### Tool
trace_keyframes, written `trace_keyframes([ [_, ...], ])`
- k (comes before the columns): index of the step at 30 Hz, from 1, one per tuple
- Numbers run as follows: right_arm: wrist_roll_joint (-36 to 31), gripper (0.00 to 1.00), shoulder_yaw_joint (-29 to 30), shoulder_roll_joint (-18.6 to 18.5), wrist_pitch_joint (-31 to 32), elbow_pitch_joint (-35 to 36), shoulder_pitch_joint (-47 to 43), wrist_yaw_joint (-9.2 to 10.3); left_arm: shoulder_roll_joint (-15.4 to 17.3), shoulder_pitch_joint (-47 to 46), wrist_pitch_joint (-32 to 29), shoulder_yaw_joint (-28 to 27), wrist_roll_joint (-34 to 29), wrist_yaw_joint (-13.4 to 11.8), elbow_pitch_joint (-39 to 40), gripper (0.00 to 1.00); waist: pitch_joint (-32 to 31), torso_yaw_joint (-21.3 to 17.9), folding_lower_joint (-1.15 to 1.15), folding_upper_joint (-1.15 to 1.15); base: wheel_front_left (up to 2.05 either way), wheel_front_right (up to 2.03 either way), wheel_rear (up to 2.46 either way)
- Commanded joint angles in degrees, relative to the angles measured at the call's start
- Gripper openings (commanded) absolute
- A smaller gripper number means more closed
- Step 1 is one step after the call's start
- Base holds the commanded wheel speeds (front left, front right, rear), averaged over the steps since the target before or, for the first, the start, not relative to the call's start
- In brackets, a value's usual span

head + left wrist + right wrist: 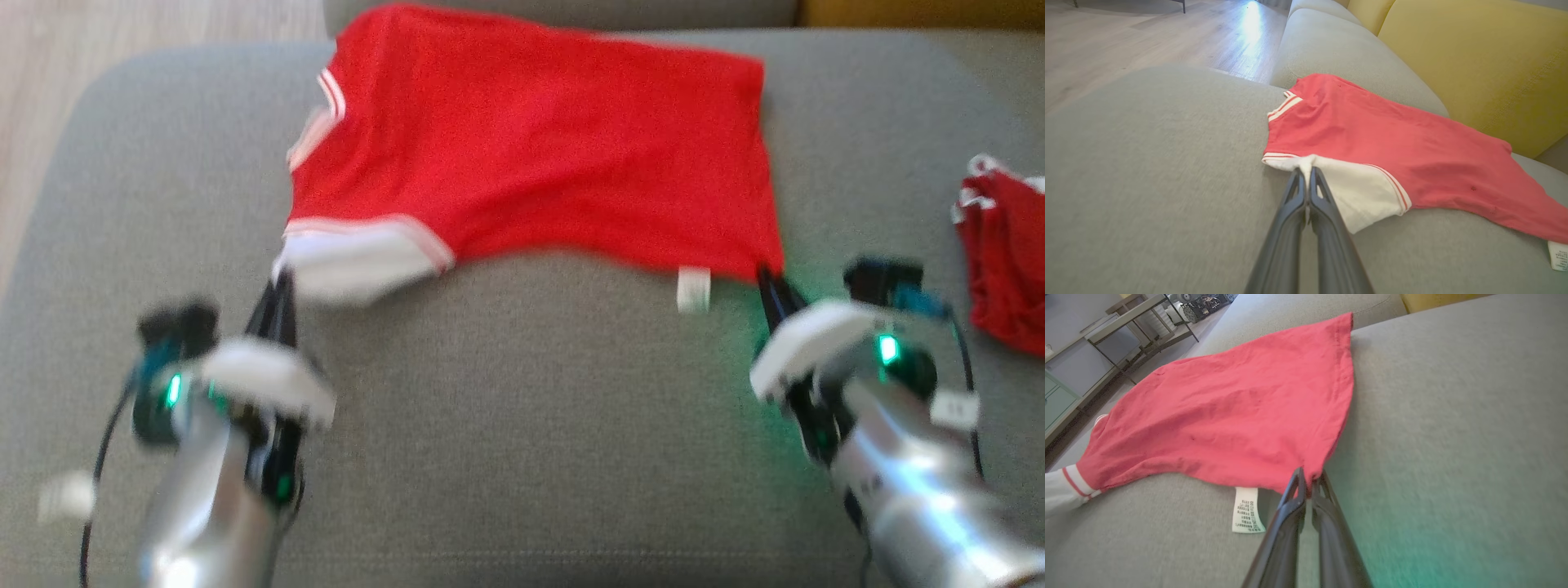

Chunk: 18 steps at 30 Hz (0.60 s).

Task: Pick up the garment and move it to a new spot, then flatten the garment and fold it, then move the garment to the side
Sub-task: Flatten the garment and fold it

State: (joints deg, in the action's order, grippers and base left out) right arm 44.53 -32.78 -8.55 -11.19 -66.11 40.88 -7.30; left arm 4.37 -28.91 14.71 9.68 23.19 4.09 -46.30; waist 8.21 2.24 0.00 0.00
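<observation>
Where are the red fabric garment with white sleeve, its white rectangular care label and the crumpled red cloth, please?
Red fabric garment with white sleeve (539, 147): head view, middle of red body.
White rectangular care label (1247, 514): right wrist view, printed face.
Crumpled red cloth (1008, 269): head view, its centre.

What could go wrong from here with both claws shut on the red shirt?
The left claw pinches just the edge of the white sleeve; a pull could slip it free. The right claw grips only a hem corner of the shirt, so lifting might bunch the cloth. A second red garment lies close to that claw and could get dragged.
</observation>
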Motion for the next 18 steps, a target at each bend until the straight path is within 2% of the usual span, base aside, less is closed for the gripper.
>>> trace_keyframes([
  [1, 1.2, 0.0, -0.7, -1.0, -1.1, 2.7, -2.9, -0.19, 2.3, 3.9, 0.3, -3.1, -0.8, -0.3, 5.8, 0.0, -3.4, -0.8, 0.0, 0.0, 0.0, 0.0, 0.0],
  [6, 3.1, 0.0, 0.1, -3.5, -1.7, 6.8, -9.6, -0.19, 3.1, 14.6, 0.3, -4.1, -0.8, -1.2, 15.3, 0.0, -5.4, -0.9, 0.0, 0.0, 0.0, 0.0, 0.0],
  [7, 3.6, 0.0, 0.8, -5.1, -1.6, 8.7, -12.8, -0.19, 3.3, 19.2, -0.2, -4.3, -0.8, -2.2, 20.6, 0.0, -6.0, -0.9, 0.0, 0.0, 0.0, 0.0, 0.0],
  [8, 3.6, 0.0, 0.8, -5.1, -1.6, 8.7, -12.8, -0.19, 3.3, 19.2, -0.2, -4.3, -0.8, -2.2, 20.6, 0.0, -6.0, -0.9, 0.0, 0.0, 0.0, 0.0, 0.0],
  [9, 4.0, 0.0, 1.6, -6.4, -1.6, 11.3, -15.6, -0.19, 3.7, 23.7, -1.8, -4.6, -0.8, -3.8, 26.3, 0.0, -6.6, -1.0, 0.0, 0.0, 0.0, 0.0, 0.0],
  [11, 4.0, 0.0, 2.6, -7.7, -1.4, 13.6, -18.6, -0.19, 3.8, 28.5, -3.8, -4.8, -0.8, -5.4, 32.6, 0.0, -7.1, -1.0, 0.0, 0.0, 0.0, 0.0, 0.0],
  [12, 4.0, 0.0, 2.6, -7.7, -1.4, 13.6, -18.6, -0.19, 3.8, 28.5, -3.8, -4.8, -0.8, -5.4, 32.6, 0.0, -7.1, -1.0, 0.0, 0.0, 0.0, 0.0, 0.0],
  [14, 4.0, 0.0, 4.2, -8.6, -1.2, 16.0, -21.8, -0.19, 3.9, 33.3, -6.6, -4.8, -0.8, -7.3, 38.8, 0.0, -7.7, -0.8, 0.0, 0.0, 0.0, 0.0, 0.0],
  [18, 2.8, 0.0, 11.0, -9.7, -0.7, 21.3, -31.0, -0.19, 3.9, 43.4, -12.5, -4.6, -1.0, -11.2, 52.0, 0.0, -9.3, 0.4, 0.0, 0.0, 0.0, 0.0, 0.0],
])
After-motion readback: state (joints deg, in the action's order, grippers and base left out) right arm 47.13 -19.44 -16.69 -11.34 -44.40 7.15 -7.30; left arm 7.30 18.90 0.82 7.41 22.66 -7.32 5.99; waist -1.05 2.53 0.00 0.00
